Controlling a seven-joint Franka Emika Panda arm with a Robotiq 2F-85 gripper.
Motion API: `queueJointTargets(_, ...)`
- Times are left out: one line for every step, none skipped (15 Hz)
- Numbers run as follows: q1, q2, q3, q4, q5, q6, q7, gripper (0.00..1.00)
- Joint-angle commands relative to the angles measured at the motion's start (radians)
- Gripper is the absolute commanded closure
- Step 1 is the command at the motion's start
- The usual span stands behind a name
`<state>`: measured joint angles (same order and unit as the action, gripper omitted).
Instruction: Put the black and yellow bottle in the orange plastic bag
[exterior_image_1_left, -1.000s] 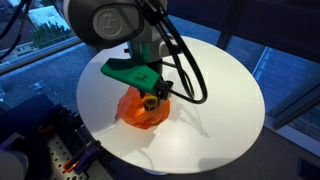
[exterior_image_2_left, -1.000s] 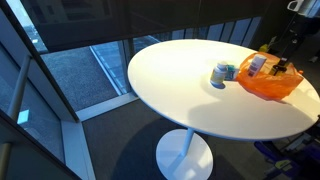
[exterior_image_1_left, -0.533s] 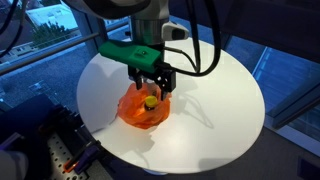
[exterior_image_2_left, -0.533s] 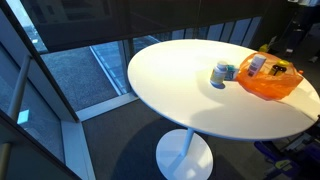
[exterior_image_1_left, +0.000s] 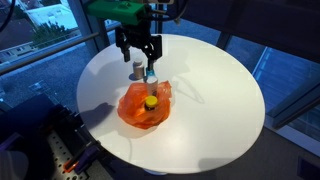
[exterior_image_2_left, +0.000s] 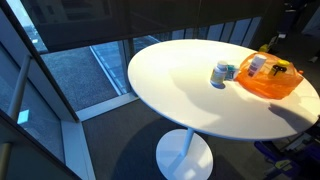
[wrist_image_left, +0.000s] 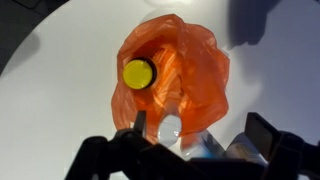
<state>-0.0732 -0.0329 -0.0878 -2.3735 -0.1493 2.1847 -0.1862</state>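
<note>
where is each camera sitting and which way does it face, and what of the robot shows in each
In an exterior view: high beside the white table, looking down on the orange bag; the arm's end and open pincer hang above the table.
In an exterior view: farther off, lower, looking across the table, bag at far right; the robot barely shows.
Wrist view: straight down into the bag at the bottle with its yellow cap; pincer fingers along the bottom edge.
Shared: all three show the bag.
</note>
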Motion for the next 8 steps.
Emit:
queueJointTargets(0.024,-0.055,0.025,0.046,0.085,-0.089,-0.013,0.00)
queueJointTargets(0.030,-0.068,0.031,0.056,0.097,-0.103,-0.004,0.00)
queueJointTargets(0.036,-0.085,0.035,0.063,0.103,-0.111,0.004,0.00)
queueJointTargets(0.040,-0.100,0.039,0.072,0.110,-0.120,0.008,0.00)
queueJointTargets(0.043,-0.117,0.041,0.075,0.112,-0.118,0.012,0.00)
queueJointTargets(0.045,-0.129,0.043,0.080,0.115,-0.119,0.014,0.00)
queueJointTargets(0.046,-0.143,0.043,0.086,0.116,-0.122,0.018,0.00)
queueJointTargets(0.047,-0.156,0.044,0.092,0.114,-0.126,0.024,0.00)
